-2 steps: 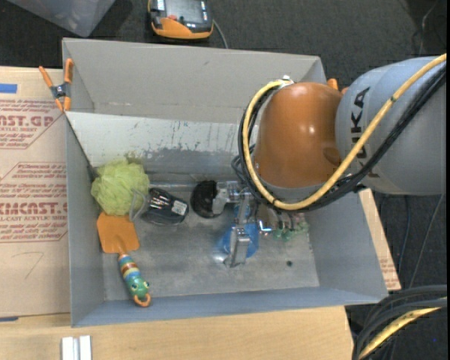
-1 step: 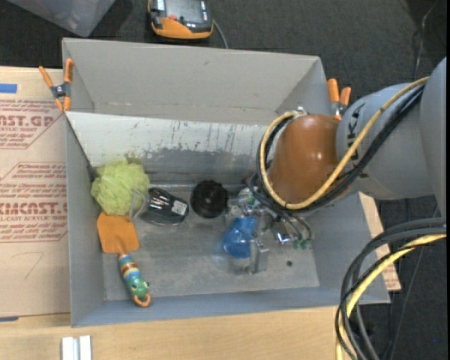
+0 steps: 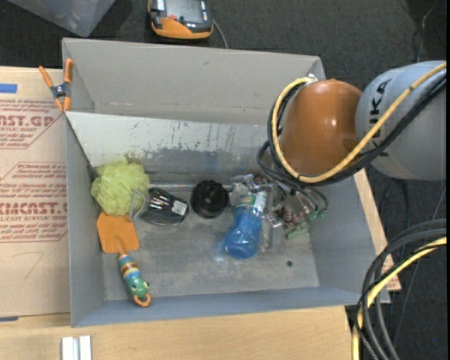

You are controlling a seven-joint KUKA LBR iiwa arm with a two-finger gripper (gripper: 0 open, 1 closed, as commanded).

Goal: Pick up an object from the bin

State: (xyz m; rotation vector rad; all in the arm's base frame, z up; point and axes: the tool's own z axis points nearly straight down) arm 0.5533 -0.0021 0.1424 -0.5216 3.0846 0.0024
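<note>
One camera, above bin (image 3: pixel 187 88), looking down, tilted somewhat to one side. Near enough, yet whole bin fits in frame. Arm (image 3: pixel 412 126) enters from right; bin floor spreads left of gripper (image 3: pixel 259 217).

Even light w/ soft shadows.

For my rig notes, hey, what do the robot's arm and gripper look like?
The arm is rounded silver-grey with dark lettering. Its wrist carries a glossy orange-brown dome cover, looped by yellow and black cables. The gripper is bare metal, with thin wires and a small green circuit board beside it.
</note>
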